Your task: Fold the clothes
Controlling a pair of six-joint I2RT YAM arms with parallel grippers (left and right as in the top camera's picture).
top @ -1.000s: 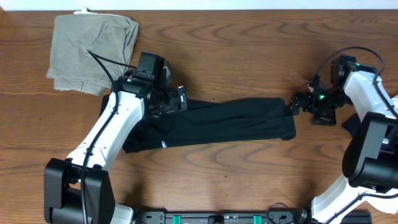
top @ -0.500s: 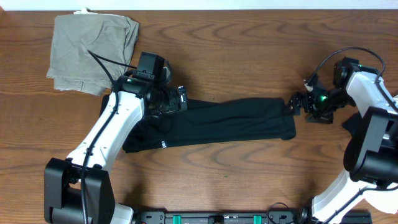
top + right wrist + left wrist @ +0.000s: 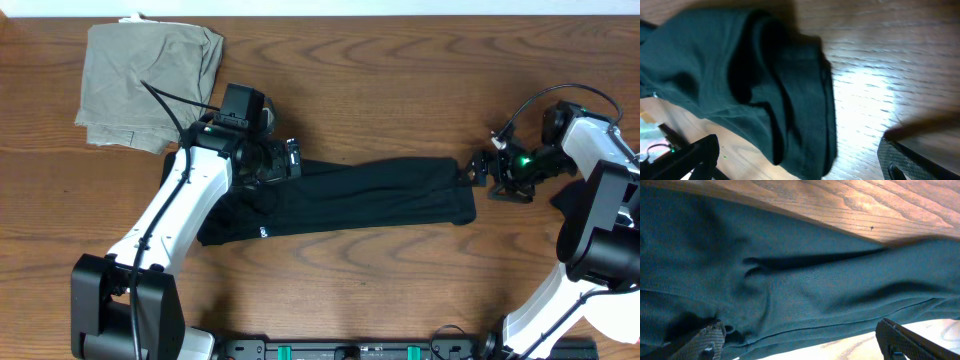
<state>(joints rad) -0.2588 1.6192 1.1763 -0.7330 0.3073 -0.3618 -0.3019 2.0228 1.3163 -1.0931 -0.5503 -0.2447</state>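
Right arm wrist has shifted slightly outward; long black soft fabric garment (image 3: pixel 370 195) unmoved. It lies flat under the left gripper (image 3: pixel 292 157), its other end just ahead of the right gripper (image 3: pixel 471 170). Both released, jaws wide, grasping nothing.

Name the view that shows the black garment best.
Overhead: the black garment lies there nearly full length, a long strip. Left wrist shows only wrinkled fabric close up; right wrist just its bunched end.

The wooden surface (image 3: pixel 400 80), brown with bold wavy grain, carries several pieces of cloth. A black garment (image 3: pixel 380 195) lies across its middle as a long band running left to right, flat but softly creased. An olive-khaki garment (image 3: pixel 150 85), loosely folded, lies near the far left corner
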